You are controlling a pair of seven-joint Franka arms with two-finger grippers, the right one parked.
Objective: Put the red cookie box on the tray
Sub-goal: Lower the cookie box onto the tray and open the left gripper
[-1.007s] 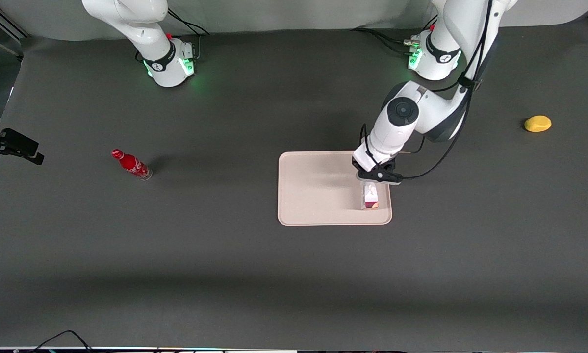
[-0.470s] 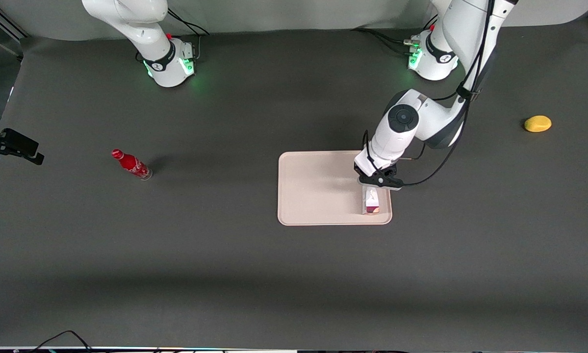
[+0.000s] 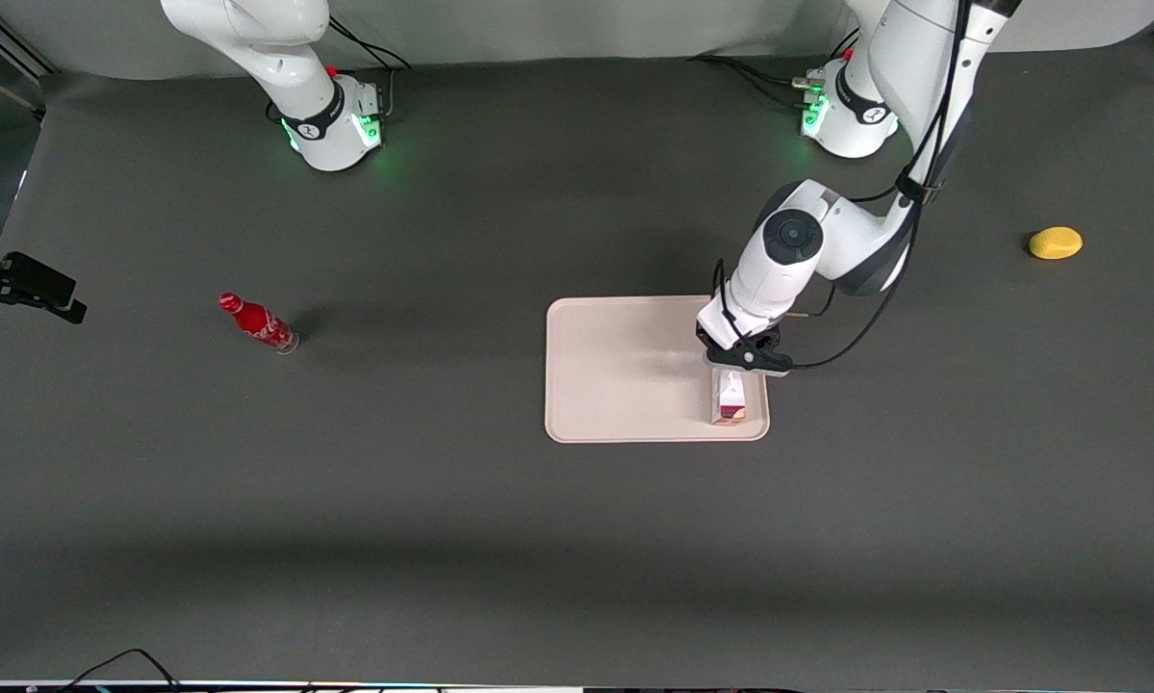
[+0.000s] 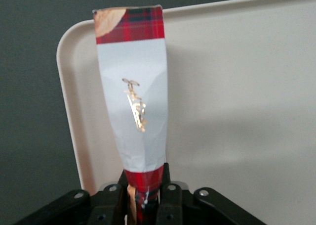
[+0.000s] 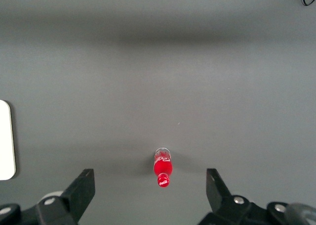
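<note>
The red cookie box (image 3: 729, 399) is a long narrow carton with a white panel and red tartan ends (image 4: 136, 106). My left gripper (image 3: 736, 364) is shut on one end of it (image 4: 144, 193). The box reaches down onto the pale pinkish-cream tray (image 3: 625, 371), near the tray's corner that is nearer the front camera and toward the working arm's end. In the left wrist view the tray (image 4: 237, 96) lies under and beside the box, with its rounded rim visible near the box's free end.
A small red soda bottle (image 3: 257, 321) lies on the dark table toward the parked arm's end, also in the right wrist view (image 5: 163, 170). A yellow lemon-like object (image 3: 1055, 243) sits toward the working arm's end.
The left gripper has lowered with the box and shifted slightly toward the tray's corner nearer the camera; the box now sits lower over the tray. Nothing else moved.
</note>
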